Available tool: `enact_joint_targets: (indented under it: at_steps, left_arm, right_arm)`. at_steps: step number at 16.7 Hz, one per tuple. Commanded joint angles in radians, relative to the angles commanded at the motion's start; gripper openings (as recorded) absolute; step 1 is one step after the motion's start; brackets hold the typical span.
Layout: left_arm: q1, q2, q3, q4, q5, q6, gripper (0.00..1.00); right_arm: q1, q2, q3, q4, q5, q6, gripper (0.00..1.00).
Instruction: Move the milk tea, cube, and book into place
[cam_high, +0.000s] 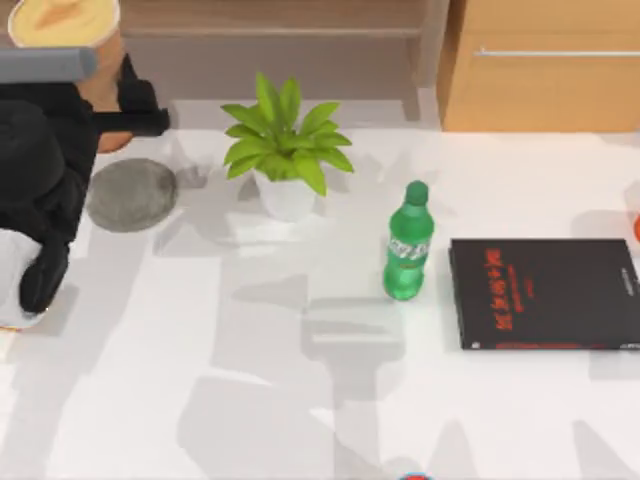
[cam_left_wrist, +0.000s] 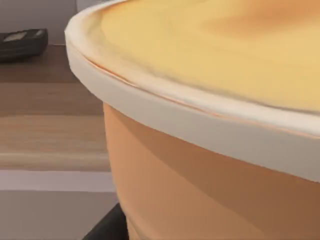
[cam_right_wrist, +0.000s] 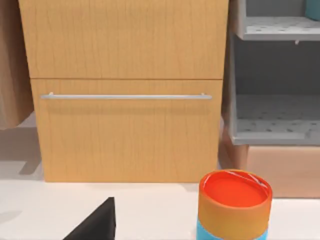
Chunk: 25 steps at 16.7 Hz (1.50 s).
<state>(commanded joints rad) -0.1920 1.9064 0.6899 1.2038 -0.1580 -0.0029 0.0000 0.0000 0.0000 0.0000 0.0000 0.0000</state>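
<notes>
The milk tea (cam_high: 62, 22), an orange-tan cup with a creamy yellow top, hangs high over the table's far left corner. My left gripper (cam_high: 108, 116) is shut on its lower body, with one dark finger (cam_high: 138, 122) showing on the cup's right side. In the left wrist view the milk tea (cam_left_wrist: 200, 165) is very close, with a dark fingertip (cam_left_wrist: 107, 227) against its wall. A round grey coaster (cam_high: 132, 193) lies on the table just in front of the cup. The cube is out of view.
A potted plant (cam_high: 285, 150) stands mid-table with a green bottle (cam_high: 408, 245) to its right. A thin black book with red lettering (cam_high: 545, 292) lies at the right. A wooden drawer cabinet (cam_right_wrist: 125, 95) and grey shelves (cam_right_wrist: 270, 115) sit behind, with an orange-topped can (cam_right_wrist: 234, 205) on the table at the far right.
</notes>
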Motion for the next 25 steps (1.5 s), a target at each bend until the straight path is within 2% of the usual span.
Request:
enact_joint_targets:
  at_steps: [9, 17, 22, 25]
  left_arm:
    - [-0.005, 0.055, -0.003, 0.003, -0.001, -0.002, 0.0]
    - [-0.01, 0.172, -0.01, 0.125, 0.0, -0.004, 0.0]
    - [-0.01, 0.183, -0.011, 0.136, 0.001, -0.004, 0.0]
    - [-0.01, 0.183, -0.011, 0.136, 0.001, -0.004, 0.23]
  right_arm:
    - [0.0, 0.0, 0.0, 0.0, 0.0, 0.0, 1.0]
    - [0.0, 0.0, 0.0, 0.0, 0.0, 0.0, 1.0]
    - [0.0, 0.0, 0.0, 0.0, 0.0, 0.0, 1.0]
    - [0.0, 0.0, 0.0, 0.0, 0.0, 0.0, 1.0]
